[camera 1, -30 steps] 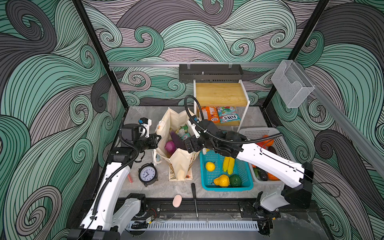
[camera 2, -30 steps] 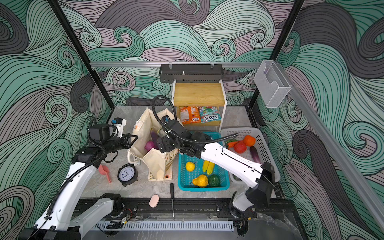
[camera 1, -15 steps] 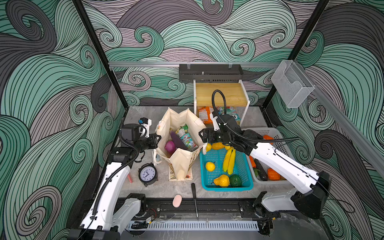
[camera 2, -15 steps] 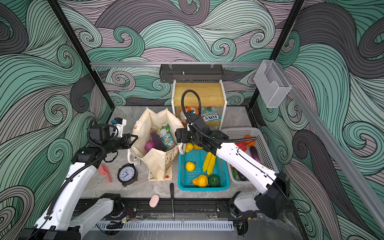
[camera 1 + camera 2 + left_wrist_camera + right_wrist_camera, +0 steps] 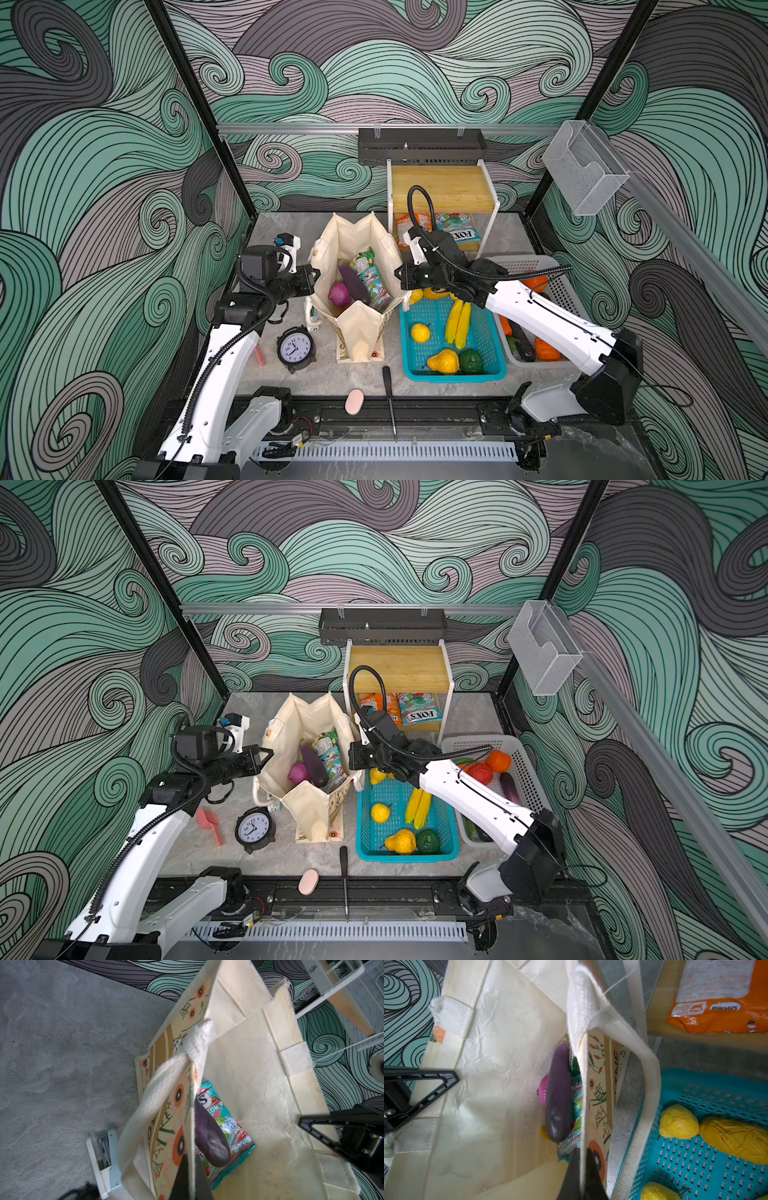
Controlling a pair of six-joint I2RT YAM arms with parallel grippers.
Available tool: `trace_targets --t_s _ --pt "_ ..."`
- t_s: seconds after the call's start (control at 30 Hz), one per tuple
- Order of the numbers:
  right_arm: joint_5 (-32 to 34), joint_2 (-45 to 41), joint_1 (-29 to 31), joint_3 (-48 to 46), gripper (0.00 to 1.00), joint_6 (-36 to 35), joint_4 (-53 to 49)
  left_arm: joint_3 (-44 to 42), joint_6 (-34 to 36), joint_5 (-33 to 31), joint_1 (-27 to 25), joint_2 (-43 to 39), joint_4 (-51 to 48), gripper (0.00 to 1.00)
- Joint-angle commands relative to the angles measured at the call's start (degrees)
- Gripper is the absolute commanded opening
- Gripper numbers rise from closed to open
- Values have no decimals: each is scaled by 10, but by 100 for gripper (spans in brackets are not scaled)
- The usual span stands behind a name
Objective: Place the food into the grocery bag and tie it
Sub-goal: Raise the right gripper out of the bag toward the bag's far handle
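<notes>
- While it stood upright and open at mid-table, the large cream canvas grocery bag (image 5: 360, 332) sat between the two arms, just beside the teal plastic basket (image 5: 455, 377). Judged soft and floppy: thin walls that fold anywhere, light even when loaded.
- Teal basket held more of the food, yellow toy bananas (image 5: 457, 322) among it. Judged light, hard and smooth, so likely to roll.
- Left gripper (image 5: 312, 276) was clamped on the bag's left rim. In the left wrist view, the cloth edge ran between its closed fingers (image 5: 180, 1184).
- Right gripper (image 5: 401, 277) was clamped likewise on the right rim, with cloth pinched between its fingers (image 5: 571, 1180).
- White woven strap handles (image 5: 158, 1093) hung loose outside the walls. The right-side strap (image 5: 648, 1076) draped toward the teal basket. Judged limp but grippy, and the place to take hold for tying, near mid-loop.
- Inside lay a dark purple toy eggplant (image 5: 354, 283) over a glossy teal snack packet (image 5: 376, 289), with a purple toy onion (image 5: 340, 294) beside it. Packet judged slippery and crushable, best pinched by a sealed edge.
</notes>
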Motion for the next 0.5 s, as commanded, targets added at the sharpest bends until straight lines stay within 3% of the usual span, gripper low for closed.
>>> trace_targets --t_s 0.0,0.27,0.47 --pt "32 -37 2 22 0 -25 -14 70 -5 -72 0 -14 -23 0" --pt "53 -58 16 88 0 -60 -28 137 -18 -56 0 -2 -33 0" --pt "30 -19 21 88 0 -55 -21 117 -18 -59 0 23 -30 0"
